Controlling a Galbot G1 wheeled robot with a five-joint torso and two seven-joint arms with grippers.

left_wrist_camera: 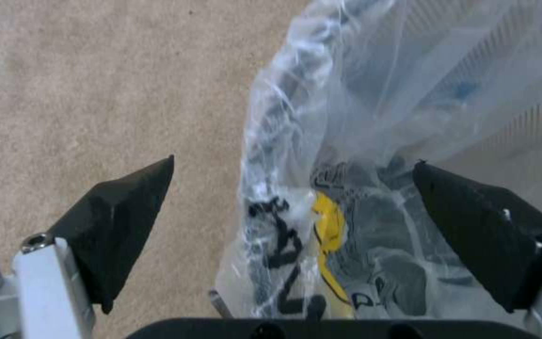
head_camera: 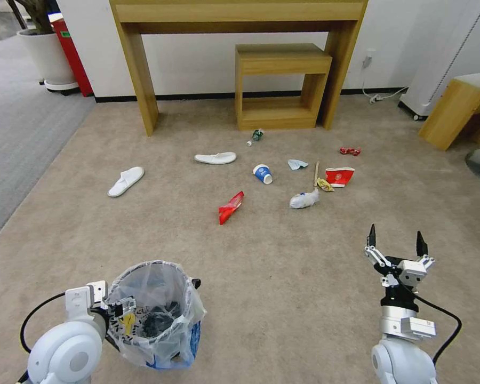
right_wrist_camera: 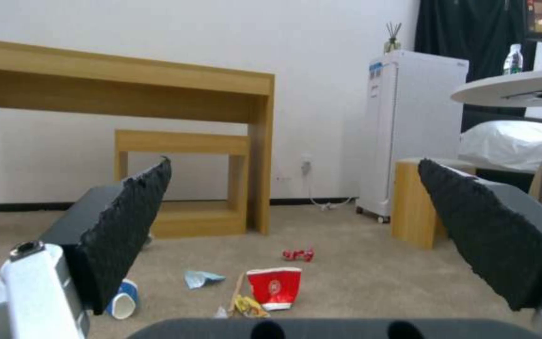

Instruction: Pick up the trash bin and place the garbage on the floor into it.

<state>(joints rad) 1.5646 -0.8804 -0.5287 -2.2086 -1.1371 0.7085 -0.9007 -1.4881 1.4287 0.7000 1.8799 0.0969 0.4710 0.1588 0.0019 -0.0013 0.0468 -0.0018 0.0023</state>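
Observation:
The trash bin (head_camera: 156, 316), a dark wire bin lined with a clear bag, stands on the beige floor (head_camera: 282, 277) at the near left. My left gripper (head_camera: 124, 308) is open and straddles its rim (left_wrist_camera: 271, 155), one finger outside and one inside. My right gripper (head_camera: 396, 239) hangs open and holds nothing at the near right. The garbage lies farther off: two white slippers (head_camera: 126, 180) (head_camera: 215, 158), a blue-white cup (head_camera: 263, 174), a red cup (head_camera: 340, 176) (right_wrist_camera: 274, 287), a red wrapper (head_camera: 231, 207), a crushed bottle (head_camera: 304, 199), a tissue (head_camera: 297, 164) and a stick (head_camera: 316, 173).
A wooden console table (head_camera: 138, 80) with a low stool (head_camera: 282, 85) under it stands against the far wall. Grey carpet (head_camera: 16, 128) and a white planter (head_camera: 48, 58) lie to the left. A white appliance (right_wrist_camera: 409, 132) and a wooden stool (head_camera: 456, 109) stand on the right.

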